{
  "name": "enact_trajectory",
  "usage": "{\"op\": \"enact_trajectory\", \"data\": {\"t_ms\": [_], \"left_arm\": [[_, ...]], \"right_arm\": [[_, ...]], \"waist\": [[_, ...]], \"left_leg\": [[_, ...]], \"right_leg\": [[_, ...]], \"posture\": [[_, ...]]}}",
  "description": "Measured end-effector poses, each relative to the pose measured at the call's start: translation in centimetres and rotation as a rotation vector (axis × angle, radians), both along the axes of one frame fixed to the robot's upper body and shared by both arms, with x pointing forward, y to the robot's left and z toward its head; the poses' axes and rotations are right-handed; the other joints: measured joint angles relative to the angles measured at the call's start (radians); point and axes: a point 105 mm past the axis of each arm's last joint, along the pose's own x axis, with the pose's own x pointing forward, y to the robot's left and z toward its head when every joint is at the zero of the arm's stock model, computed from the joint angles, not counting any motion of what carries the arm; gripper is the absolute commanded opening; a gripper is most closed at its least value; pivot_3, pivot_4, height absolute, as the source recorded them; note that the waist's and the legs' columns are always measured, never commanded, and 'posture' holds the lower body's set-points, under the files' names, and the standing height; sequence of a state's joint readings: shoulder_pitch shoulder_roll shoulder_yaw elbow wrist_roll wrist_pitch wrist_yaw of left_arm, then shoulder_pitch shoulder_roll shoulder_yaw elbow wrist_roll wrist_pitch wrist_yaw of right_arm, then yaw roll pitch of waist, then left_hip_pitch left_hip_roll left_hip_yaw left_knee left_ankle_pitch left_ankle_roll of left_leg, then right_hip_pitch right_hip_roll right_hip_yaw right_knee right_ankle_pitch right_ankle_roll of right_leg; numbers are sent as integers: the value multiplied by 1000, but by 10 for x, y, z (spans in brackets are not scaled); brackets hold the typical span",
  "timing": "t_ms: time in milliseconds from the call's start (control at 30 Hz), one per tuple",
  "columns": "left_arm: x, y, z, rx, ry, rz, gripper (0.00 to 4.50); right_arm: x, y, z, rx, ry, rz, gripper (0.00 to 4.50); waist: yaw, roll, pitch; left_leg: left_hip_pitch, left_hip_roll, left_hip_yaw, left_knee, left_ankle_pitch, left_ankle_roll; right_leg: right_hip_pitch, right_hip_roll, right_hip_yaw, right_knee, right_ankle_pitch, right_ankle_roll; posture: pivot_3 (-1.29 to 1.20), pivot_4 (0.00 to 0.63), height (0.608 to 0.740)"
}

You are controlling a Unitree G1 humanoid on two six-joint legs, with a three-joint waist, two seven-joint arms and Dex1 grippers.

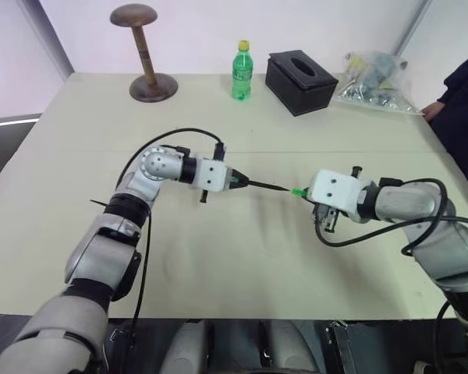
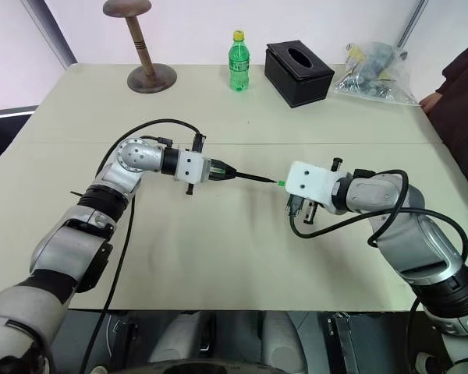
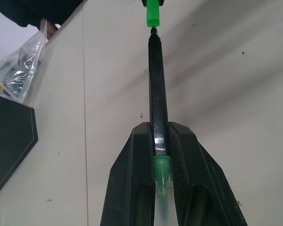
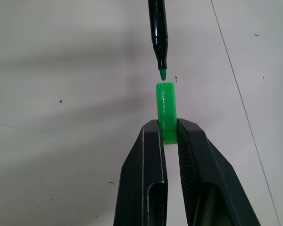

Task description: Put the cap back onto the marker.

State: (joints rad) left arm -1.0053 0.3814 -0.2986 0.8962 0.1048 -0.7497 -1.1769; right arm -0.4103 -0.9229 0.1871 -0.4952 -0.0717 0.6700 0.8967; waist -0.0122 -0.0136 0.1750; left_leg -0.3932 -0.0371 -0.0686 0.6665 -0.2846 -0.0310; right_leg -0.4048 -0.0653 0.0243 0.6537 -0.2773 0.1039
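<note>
Gripping the marker (image 3: 157, 94), left end effector (image 3: 161, 141) aims at cap (image 4: 166, 110); right end effector (image 4: 170, 134) clamps cap.

Silver arms, white wrists, black cables, black tool (image 4: 170, 134) fingers.

No lettering, number or sign can be read anywhere; the label on the green bottle (image 1: 242, 72), far beyond both claws, is too small to make out.
</note>
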Motion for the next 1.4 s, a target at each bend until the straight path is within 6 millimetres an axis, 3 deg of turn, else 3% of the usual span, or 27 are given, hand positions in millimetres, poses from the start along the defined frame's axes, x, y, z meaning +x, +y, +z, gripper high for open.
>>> {"op": "enact_trajectory", "data": {"t_ms": [1000,1400], "left_arm": [[0,-3,0,-7,4,-4,0],[0,-6,-1,-15,21,-4,0]], "right_arm": [[1,4,3,18,5,-10,42],[1,13,2,21,1,13,42]], "waist": [[0,0,0],[0,0,0]], "left_leg": [[0,0,0,0,0,0],[0,0,0,0,0,0]], "right_leg": [[0,0,0,0,0,0],[0,0,0,0,0,0]], "posture": [[0,150,740],[0,150,740]]}}
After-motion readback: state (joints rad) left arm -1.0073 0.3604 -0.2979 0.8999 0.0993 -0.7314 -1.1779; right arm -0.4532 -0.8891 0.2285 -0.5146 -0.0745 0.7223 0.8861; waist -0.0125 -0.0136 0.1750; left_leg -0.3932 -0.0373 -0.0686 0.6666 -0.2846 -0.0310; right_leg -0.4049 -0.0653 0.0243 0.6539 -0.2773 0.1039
